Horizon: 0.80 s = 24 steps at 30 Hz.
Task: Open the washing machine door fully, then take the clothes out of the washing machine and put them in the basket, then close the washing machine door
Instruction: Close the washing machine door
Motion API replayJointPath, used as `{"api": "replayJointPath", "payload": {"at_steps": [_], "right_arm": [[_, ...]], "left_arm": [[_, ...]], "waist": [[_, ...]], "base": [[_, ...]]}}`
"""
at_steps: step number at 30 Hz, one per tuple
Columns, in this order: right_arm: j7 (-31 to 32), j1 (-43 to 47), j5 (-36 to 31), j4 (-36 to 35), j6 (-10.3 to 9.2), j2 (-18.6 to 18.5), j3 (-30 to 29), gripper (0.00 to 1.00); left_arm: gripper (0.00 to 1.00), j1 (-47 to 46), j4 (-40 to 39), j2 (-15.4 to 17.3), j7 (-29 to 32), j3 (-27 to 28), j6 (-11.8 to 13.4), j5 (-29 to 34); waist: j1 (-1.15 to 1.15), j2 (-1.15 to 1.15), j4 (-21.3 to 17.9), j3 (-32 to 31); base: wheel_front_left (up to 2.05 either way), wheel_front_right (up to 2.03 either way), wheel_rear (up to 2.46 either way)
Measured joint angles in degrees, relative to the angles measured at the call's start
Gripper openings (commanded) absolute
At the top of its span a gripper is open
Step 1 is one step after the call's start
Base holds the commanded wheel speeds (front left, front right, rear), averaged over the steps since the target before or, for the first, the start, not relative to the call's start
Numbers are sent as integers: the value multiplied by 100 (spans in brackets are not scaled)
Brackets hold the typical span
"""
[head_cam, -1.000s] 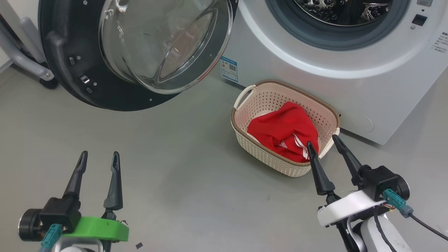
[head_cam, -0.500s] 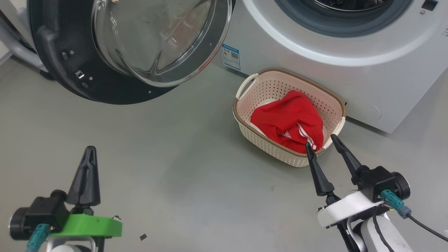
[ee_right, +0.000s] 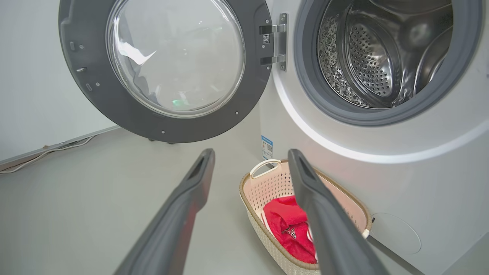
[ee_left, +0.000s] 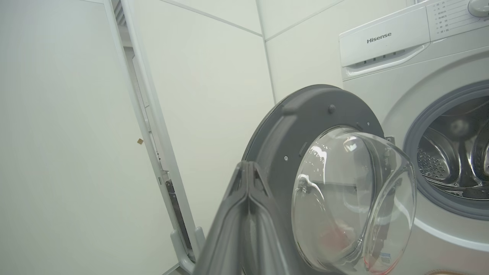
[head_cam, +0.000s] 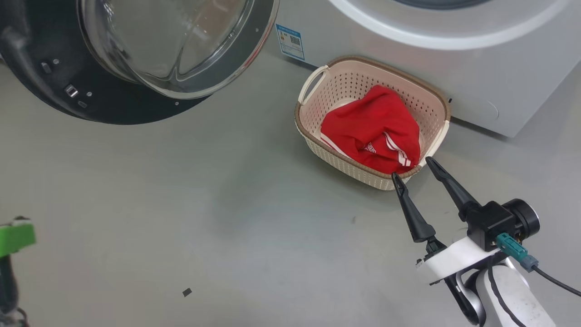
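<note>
My left end effector (ee_left: 247,168) has just clenched, fingers pressed together on nothing, and points at the inner face of the washing machine door (ee_left: 305,110), which hangs wide open; my right end effector (head_cam: 411,168) stays released and empty, tips just beside the near rim of the basket (head_cam: 345,84). The clothes (head_cam: 372,129) lie bundled in that basket on the floor just before the washing machine (head_cam: 363,36), and what shows of the drum (ee_right: 366,57) is bare, so I judge only closing the door remains, a shut tip suiting a push.
</note>
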Motion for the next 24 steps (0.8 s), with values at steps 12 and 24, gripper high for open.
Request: {"api": "replayJointPath", "payload": {"at_steps": [12, 24], "right_arm": [[224, -174, -140, -290, 1, -281, -87, 100], [324, -506, -152, -470, 1, -368, -57, 100]], "left_arm": [[0, -1105, 127, 1018, 66, 758, -134, -396], [0, -2321, 1866, 1467, 989, 1767, -55, -1792]], "waist": [[0, 0, -212, 557], [0, 0, -488, 994]], "base": [[0, 0, 0], [0, 0, 0]]}}
